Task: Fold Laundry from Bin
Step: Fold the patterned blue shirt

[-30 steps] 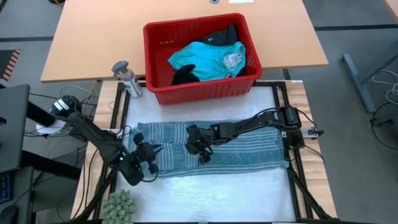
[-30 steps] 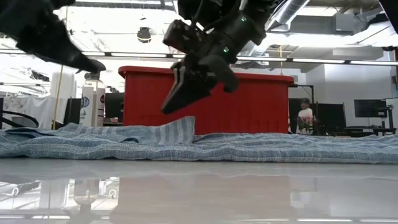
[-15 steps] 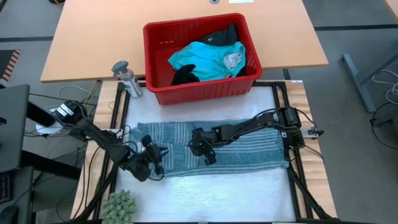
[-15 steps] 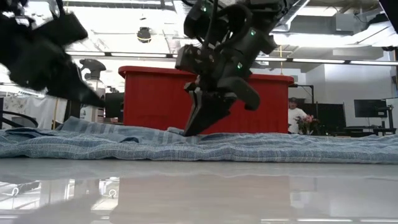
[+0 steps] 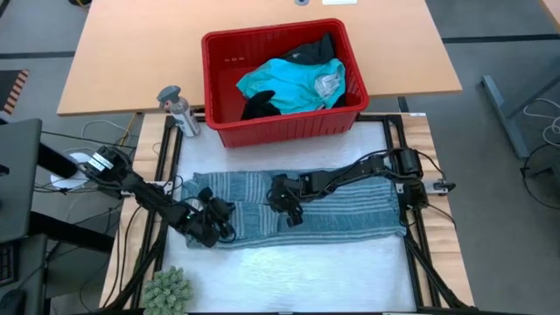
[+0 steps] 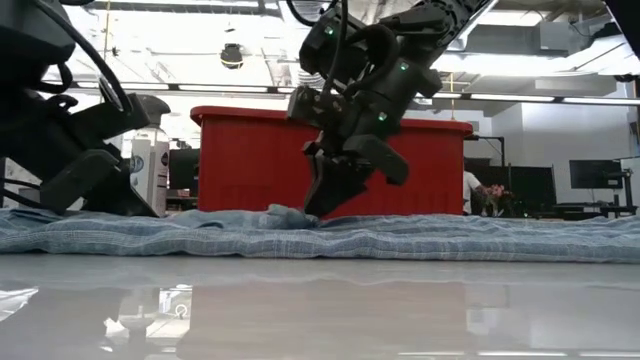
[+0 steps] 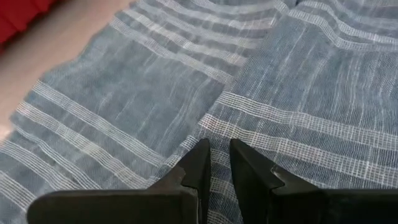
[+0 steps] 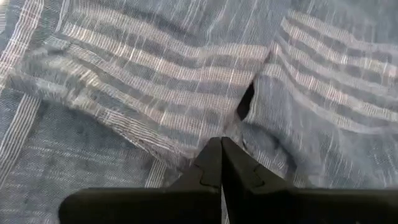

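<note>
Nearest us in the high view, at about seven o'clock on the mat, we find our left gripper (image 5: 213, 220) low over the left end of the one blue-grey striped garment (image 5: 350, 208), its fingers (image 7: 202, 163) drawn to a narrow slit with a thin ridge of the cloth running up into it. At centre, our right gripper (image 5: 284, 203) presses its fingertips (image 8: 219, 163) together on a raised fold of the same garment. Farther off at twelve o'clock sits the single red bin (image 5: 226, 63), holding one turquoise piece (image 5: 289, 83) and, as far as we can count, two black ones (image 5: 259, 107). One grey bottle (image 5: 178, 111) stands just beside the bin, at ten o'clock.
</note>
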Controlling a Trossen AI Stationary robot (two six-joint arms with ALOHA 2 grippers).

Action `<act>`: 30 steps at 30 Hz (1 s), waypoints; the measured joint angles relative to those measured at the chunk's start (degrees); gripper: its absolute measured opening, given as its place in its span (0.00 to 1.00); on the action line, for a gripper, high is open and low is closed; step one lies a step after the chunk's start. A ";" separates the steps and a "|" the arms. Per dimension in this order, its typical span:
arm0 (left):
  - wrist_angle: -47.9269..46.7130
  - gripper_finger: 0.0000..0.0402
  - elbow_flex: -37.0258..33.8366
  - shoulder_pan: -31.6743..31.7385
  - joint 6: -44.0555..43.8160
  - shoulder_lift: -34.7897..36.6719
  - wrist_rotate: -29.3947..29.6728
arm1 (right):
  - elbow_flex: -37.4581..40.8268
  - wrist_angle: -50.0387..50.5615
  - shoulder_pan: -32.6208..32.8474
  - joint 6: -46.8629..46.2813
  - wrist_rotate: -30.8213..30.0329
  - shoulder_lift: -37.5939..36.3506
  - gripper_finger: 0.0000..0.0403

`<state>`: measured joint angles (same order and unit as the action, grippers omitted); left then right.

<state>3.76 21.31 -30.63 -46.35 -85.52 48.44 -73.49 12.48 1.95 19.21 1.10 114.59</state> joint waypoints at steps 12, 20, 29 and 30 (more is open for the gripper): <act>0.21 0.13 -0.29 -0.02 1.05 0.17 -0.35 | -0.15 0.88 -0.11 0.24 -5.90 2.23 0.07; -0.18 0.13 -0.29 -0.09 2.16 0.20 -1.30 | -0.11 10.16 0.52 -0.68 -8.96 -3.47 0.06; -3.67 0.13 -0.21 -0.17 6.22 0.31 -5.09 | -0.11 20.43 3.97 -3.80 -8.89 -11.16 0.06; -4.58 0.13 -0.12 -0.20 6.35 0.35 -5.43 | -0.13 21.41 4.39 -3.37 -9.11 -12.14 0.06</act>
<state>-0.82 21.19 -30.83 -40.00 -85.17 43.01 -73.63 33.90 6.35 15.83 -8.00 102.45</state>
